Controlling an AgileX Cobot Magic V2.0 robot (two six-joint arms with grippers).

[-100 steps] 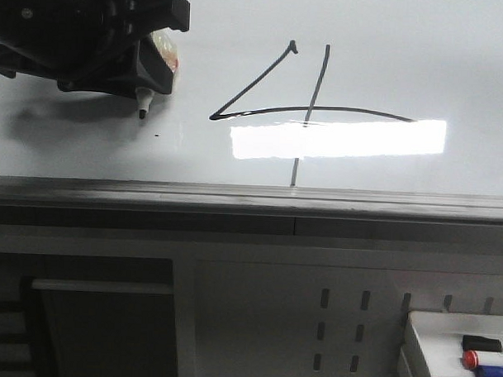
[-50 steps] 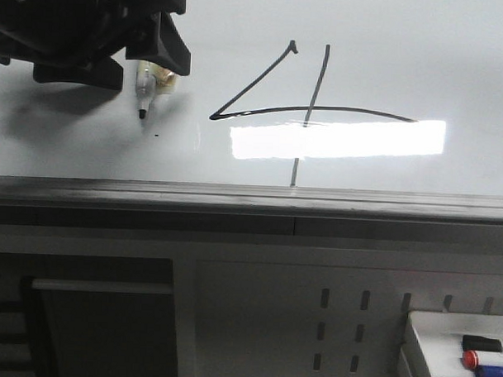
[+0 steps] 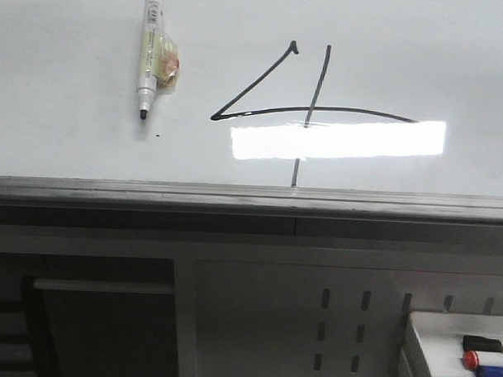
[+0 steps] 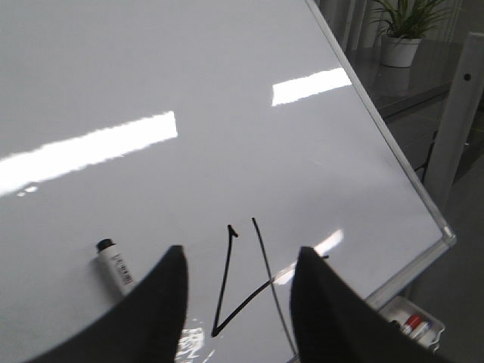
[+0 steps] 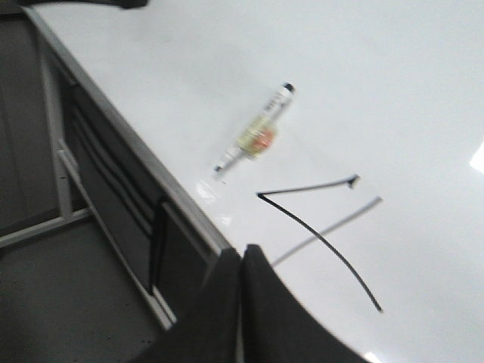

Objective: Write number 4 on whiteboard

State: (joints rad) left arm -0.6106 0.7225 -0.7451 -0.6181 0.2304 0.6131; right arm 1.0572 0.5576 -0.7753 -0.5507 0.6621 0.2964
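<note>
Whiteboard (image 3: 422,45) surface lay mostly bare in the front view; the only raised object on it was a marker (image 3: 149,57), lying flat to the left of the number 4 (image 3: 308,112), apart from its strokes; open board lay to the right of the digit and above it; the grey frame edge (image 3: 251,197) ran along the near side; a tray (image 3: 420,343) of markers sat below at lower right.
</note>
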